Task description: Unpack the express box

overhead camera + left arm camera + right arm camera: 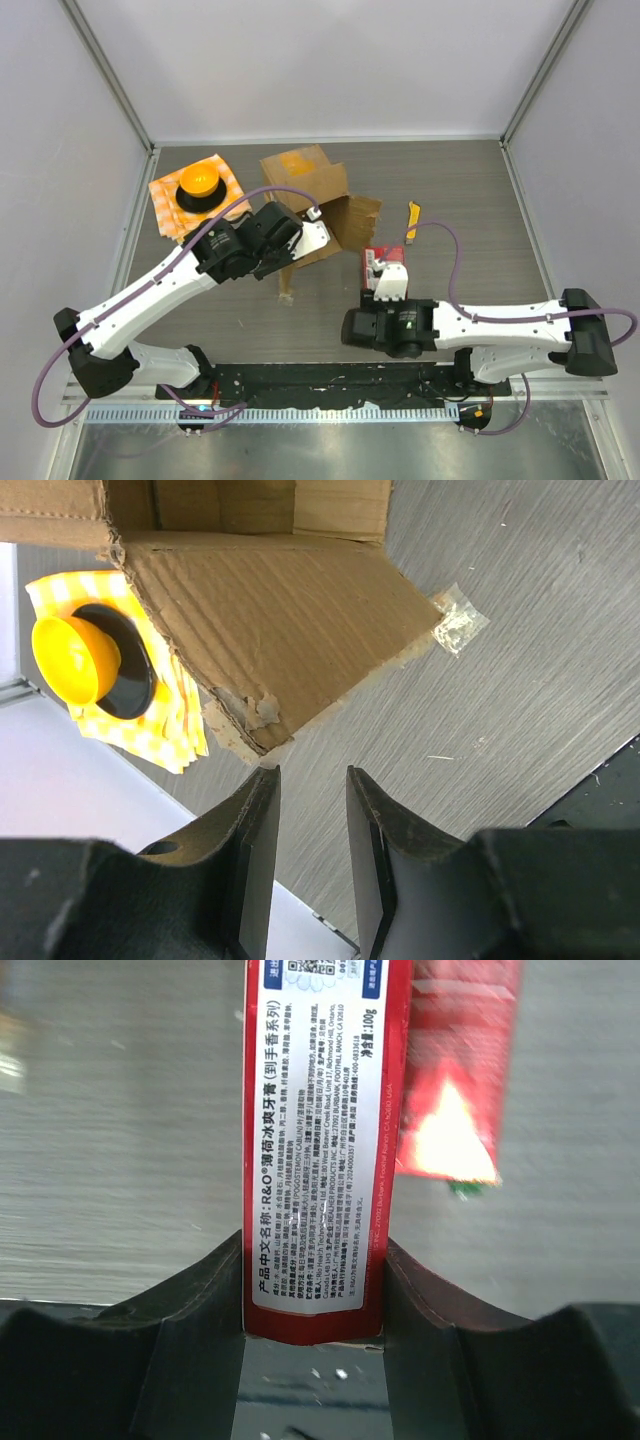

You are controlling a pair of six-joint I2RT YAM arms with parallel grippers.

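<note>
A: The right fingers (205, 1305), what have they got?

B: They are clamped on the near end of a red toothpaste carton (315, 1160), one finger on each long side. Its white label of small print faces the wrist camera. Whether the carton touches the worktop (110, 1110) I cannot tell.

A: Anything beside it?

B: A red packet (455, 1070) lies just beyond it, to the right, too blurred to read.

A: And the left fingers (255, 850)?

B: Slightly apart with nothing between them. Their tips are just short of the torn corner of a cardboard flap (280, 630).

A: Where is the express box (305, 178)?

B: Toward the far side of the worktop, a little left of centre, with its flaps open. The left arm reaches to its near side. The carton is nearer the arm bases and to the box's right.

A: What else is there?

B: An orange checkered cloth (165, 205) lies left of the box, with a yellow round object on a black base (200, 183) on it. A small yellow strip (413, 216) lies right of the box. A crumpled scrap of clear film (456, 628) sits at the flap's edge.
</note>
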